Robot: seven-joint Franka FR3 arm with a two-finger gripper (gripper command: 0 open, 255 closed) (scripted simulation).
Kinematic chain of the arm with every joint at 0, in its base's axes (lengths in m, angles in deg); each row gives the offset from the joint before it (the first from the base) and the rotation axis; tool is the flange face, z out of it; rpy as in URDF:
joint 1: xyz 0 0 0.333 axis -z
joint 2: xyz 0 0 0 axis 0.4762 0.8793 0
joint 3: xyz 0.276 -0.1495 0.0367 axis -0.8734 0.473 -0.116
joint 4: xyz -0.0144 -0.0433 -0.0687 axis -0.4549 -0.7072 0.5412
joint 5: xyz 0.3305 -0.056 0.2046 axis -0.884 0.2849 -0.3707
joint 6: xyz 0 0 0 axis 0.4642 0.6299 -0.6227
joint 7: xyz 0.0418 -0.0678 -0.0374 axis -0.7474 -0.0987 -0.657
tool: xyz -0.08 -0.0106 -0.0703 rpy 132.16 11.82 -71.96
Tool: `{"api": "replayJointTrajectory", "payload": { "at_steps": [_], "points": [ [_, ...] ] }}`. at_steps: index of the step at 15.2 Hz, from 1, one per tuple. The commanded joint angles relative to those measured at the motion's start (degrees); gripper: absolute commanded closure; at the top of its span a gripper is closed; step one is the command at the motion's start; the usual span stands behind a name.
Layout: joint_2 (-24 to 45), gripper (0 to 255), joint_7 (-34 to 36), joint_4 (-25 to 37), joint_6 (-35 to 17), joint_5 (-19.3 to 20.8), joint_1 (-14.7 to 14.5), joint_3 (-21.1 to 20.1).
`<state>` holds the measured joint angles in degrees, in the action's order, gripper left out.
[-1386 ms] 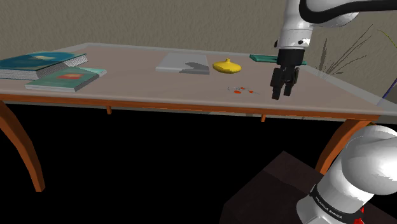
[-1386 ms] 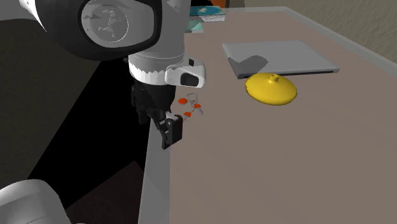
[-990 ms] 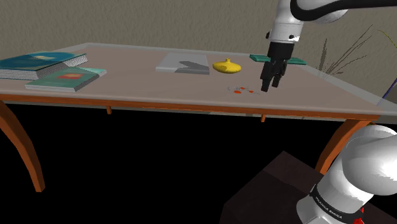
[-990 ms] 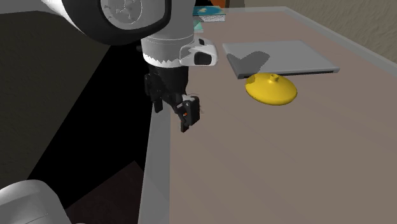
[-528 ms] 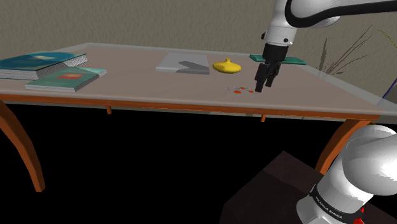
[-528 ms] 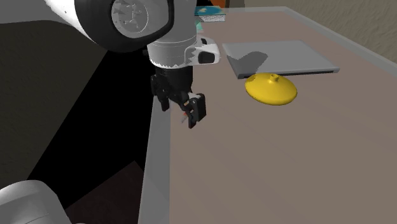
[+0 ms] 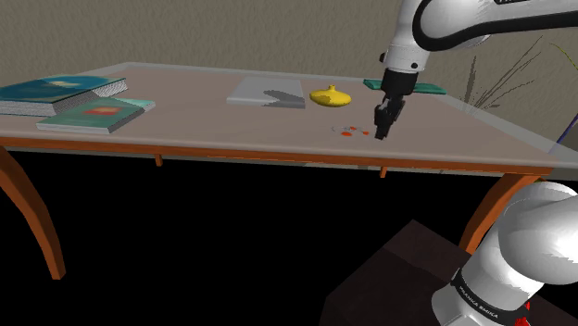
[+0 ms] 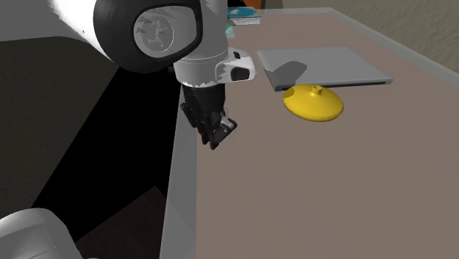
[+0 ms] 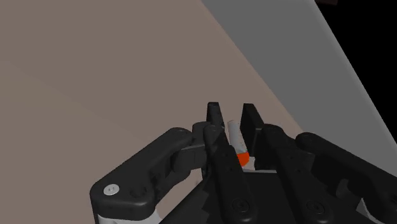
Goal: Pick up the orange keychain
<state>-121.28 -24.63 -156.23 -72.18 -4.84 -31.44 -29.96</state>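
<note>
Low on the table [image 7: 232,130], the gripper [image 7: 382,128] clamps its fingers [image 9: 215,121] on one end of the keychain [image 9: 240,155], its orange bits trailing toward nine o'clock in the shoulder view, likely for a clean lift.

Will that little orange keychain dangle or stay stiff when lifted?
Probably dangles: the orange keychain looks like several small separate pieces scattered flat on the table. Likely very light, being tiny beside the end effector.
</note>
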Motion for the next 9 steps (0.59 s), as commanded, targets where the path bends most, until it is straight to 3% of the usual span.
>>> {"api": "replayJointTrajectory", "payload": {
  "at_steps": [1, 9],
  "points": [
    [0.56, 255, 0.01, -0.42, -0.09, -1.49, -0.18, -0.16],
    [0.31, 255, 0.28, 1.76, 2.32, -1.22, -0.74, 0.25]
  ]
}}
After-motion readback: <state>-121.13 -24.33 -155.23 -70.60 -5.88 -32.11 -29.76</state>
